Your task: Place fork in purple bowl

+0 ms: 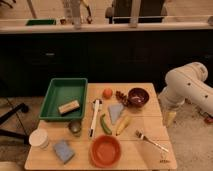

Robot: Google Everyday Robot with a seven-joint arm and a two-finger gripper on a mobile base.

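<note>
The fork [150,142] is slim and silvery and lies flat on the wooden table [145,120] at the front right, angled with its tines toward the middle. The purple bowl [138,95] is small, dark and glossy and stands at the back right of the table, with nothing visible in it. My white arm reaches in from the right. My gripper [170,118] hangs just off the table's right edge, right of the bowl and behind the fork, touching neither.
An orange-red bowl [105,151] stands at the front. A yellow banana-like item [122,125], a green vegetable [105,124], a white-handled utensil [94,117], a grey cloth [116,112], an orange fruit [107,93], a green tray [55,92], a white cup [39,138] and a blue sponge [63,151] share the table.
</note>
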